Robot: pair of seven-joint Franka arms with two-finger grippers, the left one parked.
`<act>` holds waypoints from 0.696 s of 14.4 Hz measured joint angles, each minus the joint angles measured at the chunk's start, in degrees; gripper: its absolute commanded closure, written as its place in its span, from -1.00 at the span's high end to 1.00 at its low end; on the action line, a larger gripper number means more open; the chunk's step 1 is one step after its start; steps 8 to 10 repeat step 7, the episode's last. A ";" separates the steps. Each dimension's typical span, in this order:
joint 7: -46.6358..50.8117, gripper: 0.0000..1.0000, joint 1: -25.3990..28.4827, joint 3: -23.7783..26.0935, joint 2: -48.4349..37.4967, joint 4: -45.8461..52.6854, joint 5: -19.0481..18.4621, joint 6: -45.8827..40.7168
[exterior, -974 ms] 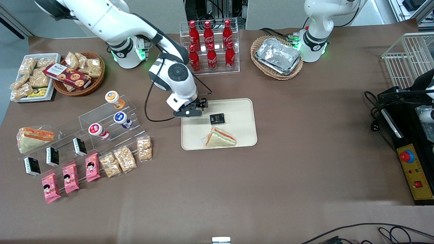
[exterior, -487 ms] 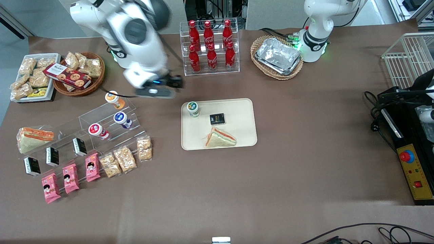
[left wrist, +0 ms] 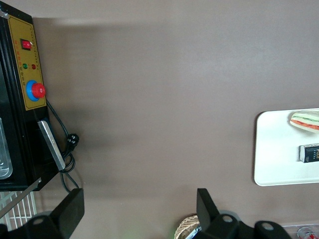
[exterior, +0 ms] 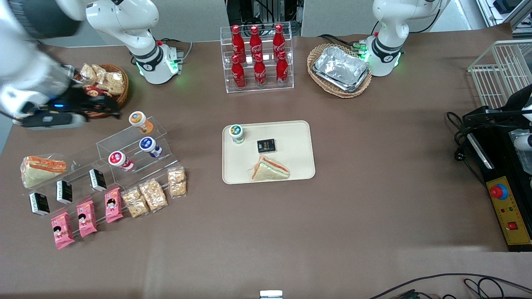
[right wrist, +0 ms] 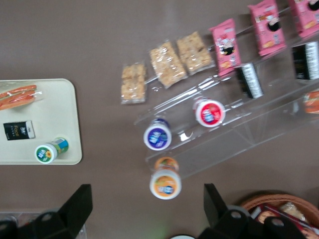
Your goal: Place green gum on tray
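The green gum [exterior: 237,132] stands upright on the cream tray [exterior: 293,137], in the tray's corner farthest from the front camera, toward the working arm's end. It also shows in the right wrist view [right wrist: 50,151] on the tray [right wrist: 50,107]. My right gripper [exterior: 104,107] is open and empty, well away from the tray, raised above the table near the wicker snack basket [exterior: 102,85]. In the right wrist view the gripper [right wrist: 147,193] hangs wide open over the orange-lidded bottle [right wrist: 165,183].
A black packet [exterior: 266,145] and a sandwich [exterior: 269,169] lie on the tray. A clear stepped shelf holds the orange-lidded [exterior: 137,119], blue-lidded [exterior: 147,144] and red-lidded [exterior: 117,158] bottles. A cola bottle rack [exterior: 257,54] and a basket of foil trays [exterior: 340,68] stand farther back.
The gripper has left the tray with the green gum standing on it. The arm has swung up and away toward the working arm's end, over the snack basket.
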 measured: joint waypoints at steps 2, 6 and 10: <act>-2.92 0.99 -0.11 -4.00 1.93 4.99 -0.66 -3.41; -4.89 0.99 -0.13 -8.16 5.53 11.40 -1.79 -6.59; -6.33 0.99 -0.13 -8.91 5.82 11.81 -1.84 -6.85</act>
